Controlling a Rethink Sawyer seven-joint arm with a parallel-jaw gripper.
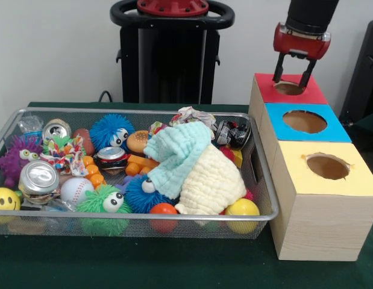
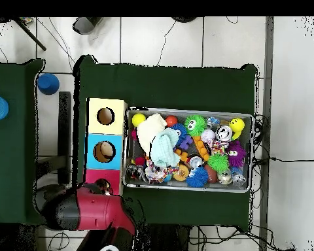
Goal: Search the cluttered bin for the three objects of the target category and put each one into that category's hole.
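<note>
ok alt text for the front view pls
The robot's gripper hangs open above the red box's hole, holding nothing. Beside the red, blue and yellow boxes, a wire bin brims with toys, crushed cans and cloths.

The robot's arm descends from above, its black cylindrical wrist section ending in a red housing that carries the end effector (image 1: 293,77). The end effector points straight down, and its two thin black fingers (image 1: 278,67) hang vertically with a clear gap between them, spread apart and empty. The fingertips sit level with each other, nothing gripped between them. From overhead, the end effector itself is hidden beneath the bulky red and black arm (image 2: 87,210), which reaches forward from the robot's base and covers it.
</note>
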